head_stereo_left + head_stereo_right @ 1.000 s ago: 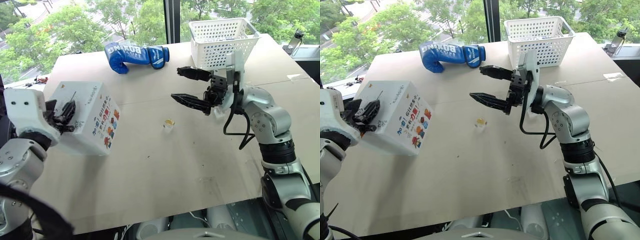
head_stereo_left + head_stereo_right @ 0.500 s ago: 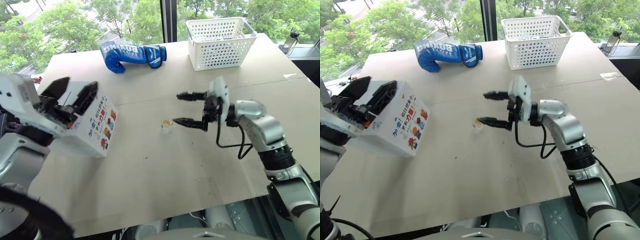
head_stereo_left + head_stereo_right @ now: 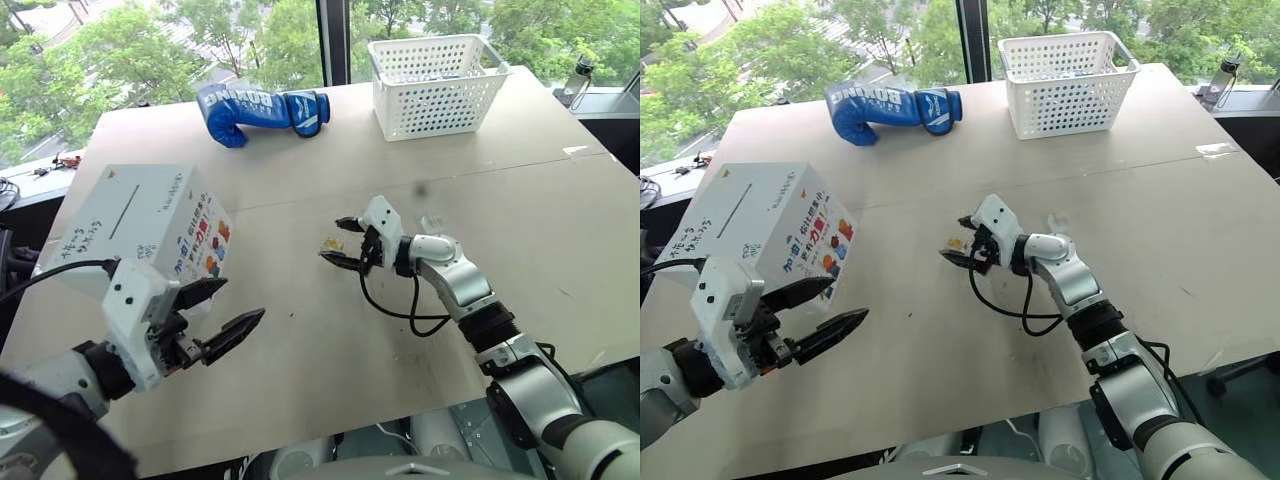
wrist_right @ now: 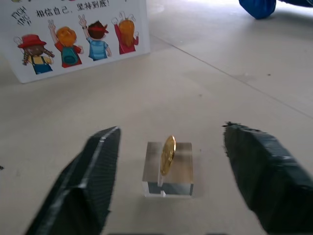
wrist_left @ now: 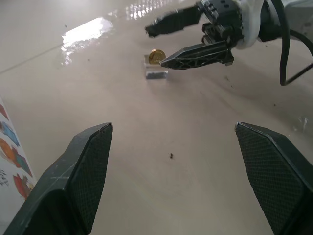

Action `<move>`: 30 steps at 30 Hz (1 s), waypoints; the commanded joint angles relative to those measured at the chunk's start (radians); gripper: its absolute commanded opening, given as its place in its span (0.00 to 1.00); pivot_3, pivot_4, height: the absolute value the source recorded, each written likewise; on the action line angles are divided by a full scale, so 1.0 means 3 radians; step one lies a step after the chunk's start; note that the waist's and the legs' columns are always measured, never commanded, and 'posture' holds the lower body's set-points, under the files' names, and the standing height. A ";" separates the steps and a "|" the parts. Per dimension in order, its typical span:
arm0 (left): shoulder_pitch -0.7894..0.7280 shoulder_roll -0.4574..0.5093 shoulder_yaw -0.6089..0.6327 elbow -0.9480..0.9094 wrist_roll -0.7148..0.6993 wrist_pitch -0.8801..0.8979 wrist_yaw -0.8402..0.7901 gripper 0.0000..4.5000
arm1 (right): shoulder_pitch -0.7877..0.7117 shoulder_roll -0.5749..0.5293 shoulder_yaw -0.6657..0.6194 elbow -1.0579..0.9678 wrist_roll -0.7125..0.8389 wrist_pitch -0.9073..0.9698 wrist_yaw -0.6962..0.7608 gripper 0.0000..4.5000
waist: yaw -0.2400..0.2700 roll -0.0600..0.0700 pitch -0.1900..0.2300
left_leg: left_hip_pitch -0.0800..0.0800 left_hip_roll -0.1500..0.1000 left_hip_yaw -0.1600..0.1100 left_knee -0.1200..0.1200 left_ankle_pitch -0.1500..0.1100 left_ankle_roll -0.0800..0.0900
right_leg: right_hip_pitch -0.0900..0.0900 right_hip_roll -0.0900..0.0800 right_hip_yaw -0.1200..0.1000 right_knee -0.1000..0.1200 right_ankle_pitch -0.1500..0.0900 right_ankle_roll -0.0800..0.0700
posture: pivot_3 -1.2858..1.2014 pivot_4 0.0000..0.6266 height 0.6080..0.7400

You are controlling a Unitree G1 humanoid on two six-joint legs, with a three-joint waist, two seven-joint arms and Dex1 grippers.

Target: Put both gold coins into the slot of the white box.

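Observation:
A gold coin point(image 4: 168, 155) stands on edge in a small clear block point(image 4: 168, 182) at the table's middle. My right gripper point(image 3: 331, 239) is low over the table, open, with one finger on each side of the coin and neither touching it. The white box point(image 3: 150, 225) sits at the left, its slot point(image 3: 125, 211) a thin dark line on the top face, colourful pictures on its side. My left gripper point(image 3: 243, 299) hangs open and empty in front of the box, pointing toward the coin point(image 5: 156, 56) and the right gripper point(image 5: 154, 47).
A blue boxing glove point(image 3: 265, 108) lies at the back of the table. A white perforated basket point(image 3: 435, 85) stands at the back right. A small clear piece point(image 3: 1055, 222) lies just beyond my right wrist. Bare tabletop stretches between the box and the coin.
My left gripper left the box top, dropped in front of the box and opened wide. My right gripper came down to the table and its fingers narrowed around the coin.

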 commanded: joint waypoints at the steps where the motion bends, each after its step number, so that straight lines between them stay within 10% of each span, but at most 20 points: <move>1: 0.0040 -0.0052 -0.0030 -0.0030 0.0111 -0.0156 -0.0042 0.91 | -0.0037 0.0039 -0.0002 -0.0030 -0.0035 -0.0030 0.0007 0.40 | -0.0004 0.0001 0.0000 | 0.0000 0.0002 -0.0001 0.0000 0.0000 0.0000 | 0.0000 0.0001 -0.0001 0.0000 0.0000 0.0000 | 0.52 0.24 0.85; 6: 0.0037 -0.0111 -0.0058 -0.0009 0.0143 -0.0209 -0.0020 0.91 | -0.0034 0.0023 0.0036 -0.0006 -0.0090 -0.0005 0.0075 0.02 | -0.0011 0.0000 0.0000 | 0.0000 0.0003 0.0000 0.0000 0.0000 0.0000 | 0.0000 0.0002 0.0000 0.0000 0.0000 0.0000 | 0.52 0.24 0.85; 14: -0.0034 -0.0282 -0.0124 0.0019 0.0078 -0.0307 0.0099 0.91 | -0.0035 0.0089 -0.0066 -0.0104 0.0084 0.0065 0.0177 0.02 | -0.0011 0.0000 0.0000 | 0.0001 0.0003 0.0000 0.0000 0.0000 0.0000 | 0.0000 0.0002 -0.0001 0.0000 0.0000 0.0000 | 0.52 0.24 0.85; 30: -0.1125 -0.1717 -0.1175 0.0382 -0.1444 -0.0996 0.0883 0.91 | -0.0110 0.0241 -0.0834 -0.1366 0.2357 0.2103 0.0573 0.02 | 0.0005 -0.0001 -0.0001 | 0.0000 0.0002 -0.0009 0.0004 -0.0001 0.0000 | 0.0005 -0.0001 -0.0007 0.0000 0.0001 0.0000 | 0.52 0.24 0.85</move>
